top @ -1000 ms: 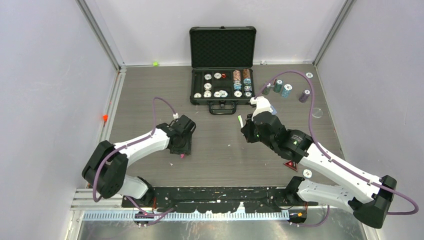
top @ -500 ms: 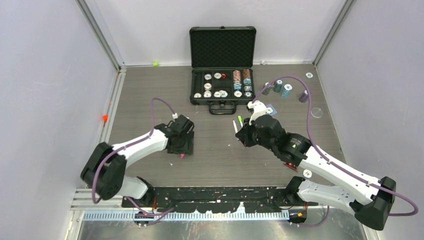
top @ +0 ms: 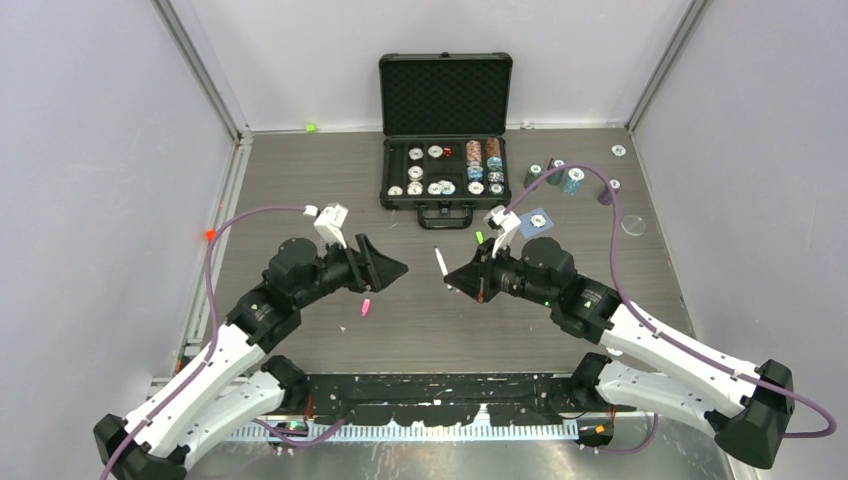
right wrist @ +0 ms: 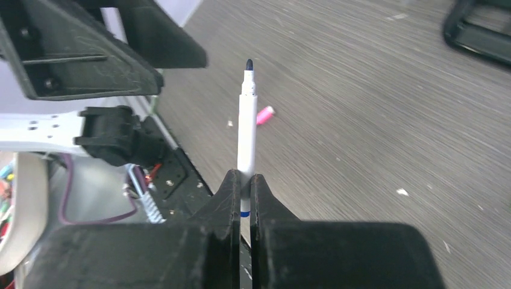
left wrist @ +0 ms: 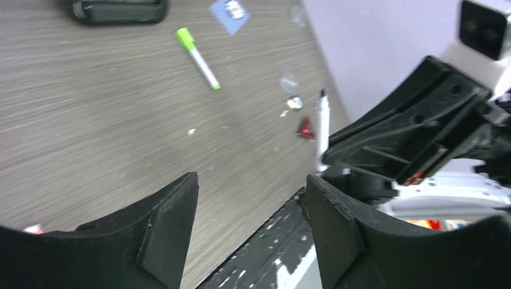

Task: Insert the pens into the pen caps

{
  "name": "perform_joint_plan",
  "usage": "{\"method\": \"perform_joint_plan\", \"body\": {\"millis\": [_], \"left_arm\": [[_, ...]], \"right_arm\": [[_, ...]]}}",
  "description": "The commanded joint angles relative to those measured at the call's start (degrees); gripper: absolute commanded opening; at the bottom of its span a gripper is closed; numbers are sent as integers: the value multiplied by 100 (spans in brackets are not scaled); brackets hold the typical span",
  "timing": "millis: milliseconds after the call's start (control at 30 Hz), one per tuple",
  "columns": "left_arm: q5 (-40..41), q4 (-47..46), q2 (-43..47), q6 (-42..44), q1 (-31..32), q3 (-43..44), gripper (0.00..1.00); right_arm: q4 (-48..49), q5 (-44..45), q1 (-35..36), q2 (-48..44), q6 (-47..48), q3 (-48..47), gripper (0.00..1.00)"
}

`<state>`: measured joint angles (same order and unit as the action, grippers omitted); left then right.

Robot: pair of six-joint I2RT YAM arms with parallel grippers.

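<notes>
- Up comes the left arm since a second ago, off the table and swung round, so the left gripper (left wrist: 252, 178) now faces the right arm. Its jaws are spread wide with nothing between them.
- Below it, the small pink plastic cap (top: 366, 307) lies loose on the grey wood-grain table (top: 300, 180), not picked up.
- Centre stage is the slim white marker pen (right wrist: 246, 120), carried leftwards over that same second. Its dark tip points back towards the chip case, and the right gripper (right wrist: 242, 176) is clamped tight low on its barrel.
- Further right, a second white pen wearing a neon green cap (left wrist: 197, 58) rests flat near the black chip case (top: 445, 95); that one looks done.
- To do this step well, I'd say a cap must first sit in the left jaws, mouth towards the tip. Then line both up and push straight, because a skewed push risks the pen slipping in that narrow pinch.
- Hard to tell whether pink is this pen's cap. The dark pen and dark cap I can't find in any view, but the pen's blue tail end shows at the right jaws.
</notes>
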<state>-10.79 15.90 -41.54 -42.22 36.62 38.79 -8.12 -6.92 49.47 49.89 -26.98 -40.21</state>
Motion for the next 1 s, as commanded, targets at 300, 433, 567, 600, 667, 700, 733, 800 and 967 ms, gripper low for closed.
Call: {"method": "perform_joint_plan", "body": {"millis": [300, 433, 567, 600, 667, 700, 733, 800, 967], "left_arm": [[-1831, -3441, -811, -1517, -32, -359, 52], [-1932, -3704, -877, -1584, -27, -396, 48], [-1951, -3834, -722, -1595, -25, -481, 52], [-1926, -3816, -666, -1560, -31, -503, 53], [-1835, -3704, -529, -1494, -25, -551, 55], [-1783, -3617, -470, -1445, -31, -563, 55], [-1711, -3508, -400, -1390, -30, -570, 55], [-1611, -3390, -248, -1315, -31, -611, 55], [-1398, -3536, 55, -1299, -28, -702, 60]], "right_arm": [[1463, -1333, 6, -75, -246, 9, 0], [1422, -1295, 10, -21, -242, -31, 0], [1334, -1079, 15, -13, -233, -59, 0], [1299, -989, 9, -18, -235, -71, 0], [1278, -869, 9, -55, -244, -70, 0], [1278, -837, 11, -80, -252, -65, 0], [1278, -818, 8, -98, -261, -63, 0], [1253, -819, 9, -120, -281, -71, 1], [1169, -897, 15, -19, -290, -116, 0]]}}
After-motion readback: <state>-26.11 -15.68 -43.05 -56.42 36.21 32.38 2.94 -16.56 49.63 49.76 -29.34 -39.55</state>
